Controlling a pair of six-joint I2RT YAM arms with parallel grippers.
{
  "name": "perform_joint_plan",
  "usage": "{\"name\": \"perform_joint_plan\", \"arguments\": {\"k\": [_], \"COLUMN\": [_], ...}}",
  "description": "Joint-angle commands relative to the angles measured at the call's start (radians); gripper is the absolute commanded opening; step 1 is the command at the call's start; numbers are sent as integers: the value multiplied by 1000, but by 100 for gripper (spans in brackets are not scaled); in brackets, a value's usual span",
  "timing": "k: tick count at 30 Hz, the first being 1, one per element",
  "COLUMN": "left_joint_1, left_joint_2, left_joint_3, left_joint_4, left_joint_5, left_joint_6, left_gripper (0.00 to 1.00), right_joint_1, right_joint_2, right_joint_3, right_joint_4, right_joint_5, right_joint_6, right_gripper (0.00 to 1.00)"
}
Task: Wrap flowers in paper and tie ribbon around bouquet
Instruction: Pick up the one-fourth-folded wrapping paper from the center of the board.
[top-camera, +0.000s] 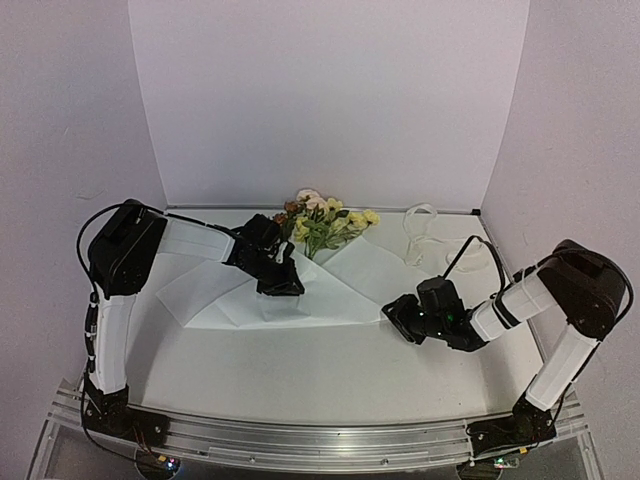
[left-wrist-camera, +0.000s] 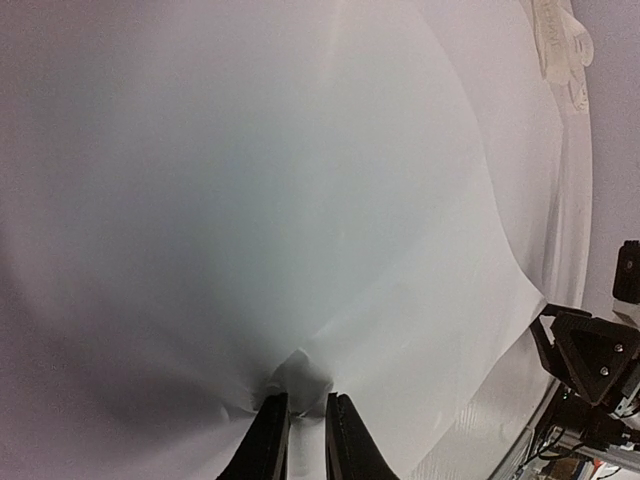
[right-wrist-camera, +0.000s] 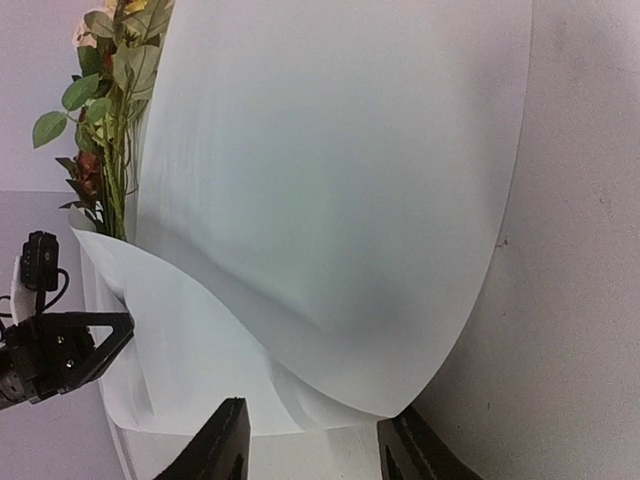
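The white paper (top-camera: 340, 285) lies spread on the table, its right half (right-wrist-camera: 330, 180) curling up. The flowers (top-camera: 322, 222) rest on its far part, blooms toward the back wall, and their leaves and stems (right-wrist-camera: 105, 110) show in the right wrist view. My left gripper (top-camera: 283, 285) sits low on the sheet's middle. Its jaws (left-wrist-camera: 306, 400) are nearly together, pinching a small pucker of paper (left-wrist-camera: 298, 372). My right gripper (top-camera: 393, 315) is at the sheet's right edge, open (right-wrist-camera: 315, 412), with the curled paper edge lying between its fingers. The cream ribbon (top-camera: 420, 235) lies at the back right.
A white backdrop (top-camera: 320, 100) closes off the back, with walls on both sides. The bare table surface (top-camera: 320, 370) stretches from the sheet to the near metal rail (top-camera: 320, 435). The ribbon's loops (left-wrist-camera: 560, 40) lie just beyond the paper's far right corner.
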Motion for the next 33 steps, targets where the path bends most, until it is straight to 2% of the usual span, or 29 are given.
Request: {"name": "perform_joint_plan", "arguments": {"k": [1, 6, 14, 17, 23, 33], "left_joint_1": [-1, -1, -4, -12, -40, -133], "left_joint_2": [24, 23, 2, -4, -34, -137], "left_joint_3": [45, 44, 9, 2, -21, -67], "left_joint_4": [-25, -24, 6, 9, 32, 83], "left_joint_5": [-16, -10, 5, 4, 0, -23], "left_joint_6": [16, 13, -23, -36, -79, -160], "left_gripper": [16, 16, 16, 16, 16, 18], "right_joint_1": [-7, -7, -6, -6, 9, 106], "right_joint_2": [46, 28, -13, -28, -114, -281], "right_joint_3": [1, -6, -3, -13, -82, -154], "right_joint_4": [-26, 15, 30, 31, 22, -125], "right_joint_5": [38, 42, 37, 37, 55, 170], "right_joint_6": [-3, -25, -76, -88, -110, -172], "right_gripper": [42, 34, 8, 1, 0, 0]}}
